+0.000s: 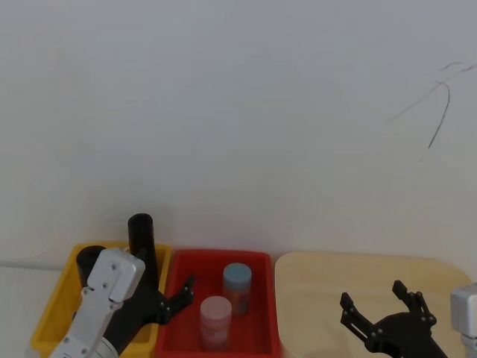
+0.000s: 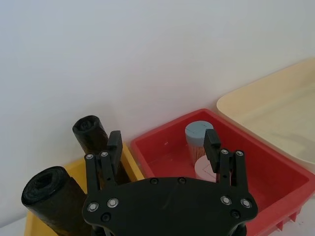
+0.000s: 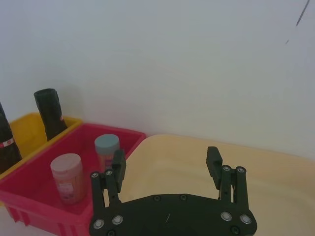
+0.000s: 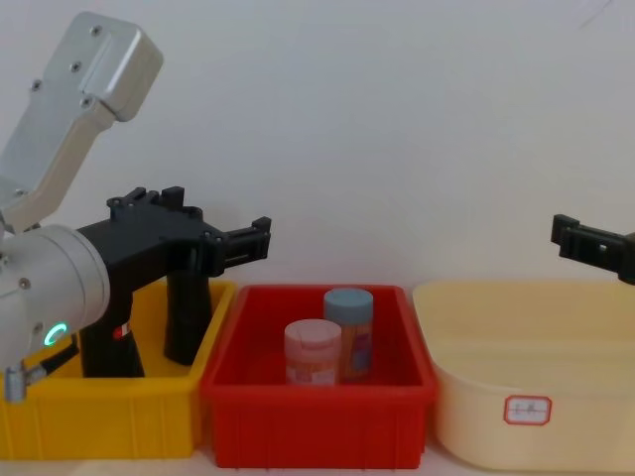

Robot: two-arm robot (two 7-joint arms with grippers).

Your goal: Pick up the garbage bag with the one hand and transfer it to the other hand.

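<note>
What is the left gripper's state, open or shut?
Open: the left gripper shows fingers spread wide, holding nothing; the garbage bag stands in the yellow bin.

- garbage bag (image 4: pixel 109 357): top hidden behind left arm (image 4: pixel 50 288) in chest view; red label half covered, print too small to read.
- same bag, right wrist view: cut off by the picture edge.
- plain black roll (image 4: pixel 187 319): top hidden behind left claw (image 2: pixel 163 140) in chest view.
- right claw (image 1: pixel 373 294): cut by chest view's edge, one finger showing.
- tag (image 4: pixel 527 409) on cream tub (image 4: pixel 516 293): writing unreadable.
- yellow bin (image 4: pixel 99 421): end cut off.
</note>
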